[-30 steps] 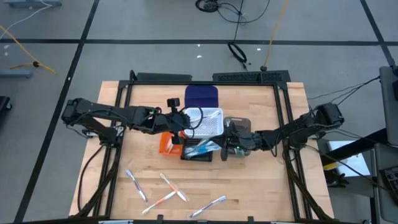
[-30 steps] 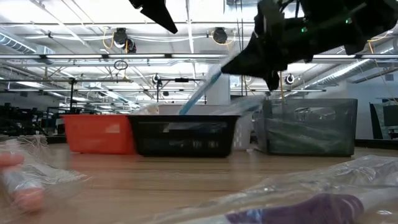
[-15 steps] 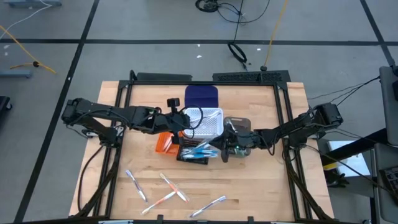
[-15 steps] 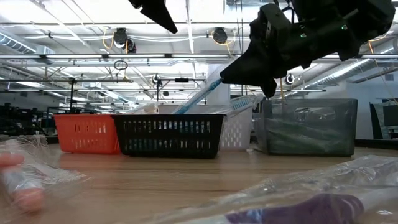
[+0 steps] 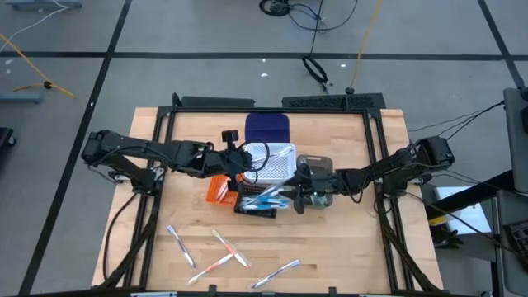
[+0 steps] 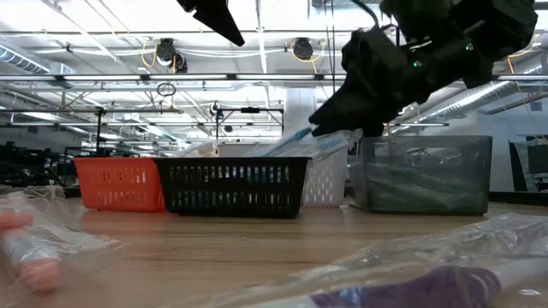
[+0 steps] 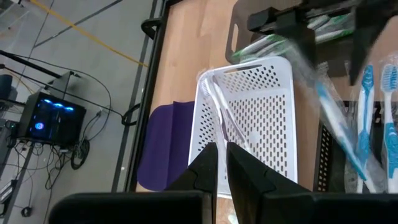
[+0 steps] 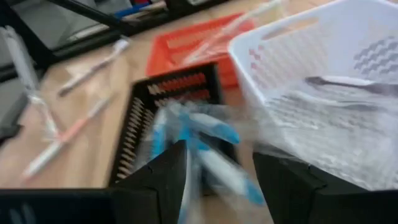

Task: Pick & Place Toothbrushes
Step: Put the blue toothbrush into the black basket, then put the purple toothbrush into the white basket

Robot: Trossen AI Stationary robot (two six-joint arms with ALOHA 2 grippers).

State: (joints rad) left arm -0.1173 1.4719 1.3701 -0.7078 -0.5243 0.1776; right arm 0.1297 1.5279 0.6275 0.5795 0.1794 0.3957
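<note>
My right gripper (image 5: 290, 198) (image 8: 217, 174) stands open just over the black bin (image 5: 257, 201). A wrapped blue toothbrush (image 6: 295, 139) (image 8: 211, 134) slants down from its fingertips into that bin, where other blue toothbrushes (image 7: 368, 93) lie. My left gripper (image 5: 247, 158) (image 7: 222, 155) hovers shut and empty above the white bin (image 5: 277, 161), which holds pale toothbrushes (image 7: 219, 106). Several wrapped toothbrushes (image 5: 229, 247) lie flat on the wood near the front edge. My right gripper has its open fingers (image 8: 163, 171) on either side of the blue toothbrush's upper end (image 6: 321, 135). The toothbrush is blurred, so I cannot tell whether they touch it. It slants down toward the table's left, its lower end inside the black bin.
An orange bin (image 5: 219, 190) sits left of the black one and a grey bin (image 5: 318, 167) to its right, under my right arm. A purple sheet (image 5: 268, 126) lies behind the white bin. Open wood lies at the front and at both sides.
My right gripper has sunk a little toward the black bin and opened. The blue toothbrush has tipped from steep to nearly flat, its lower end dropping into the bin. The black and orange bins have slid slightly toward the table's left.
</note>
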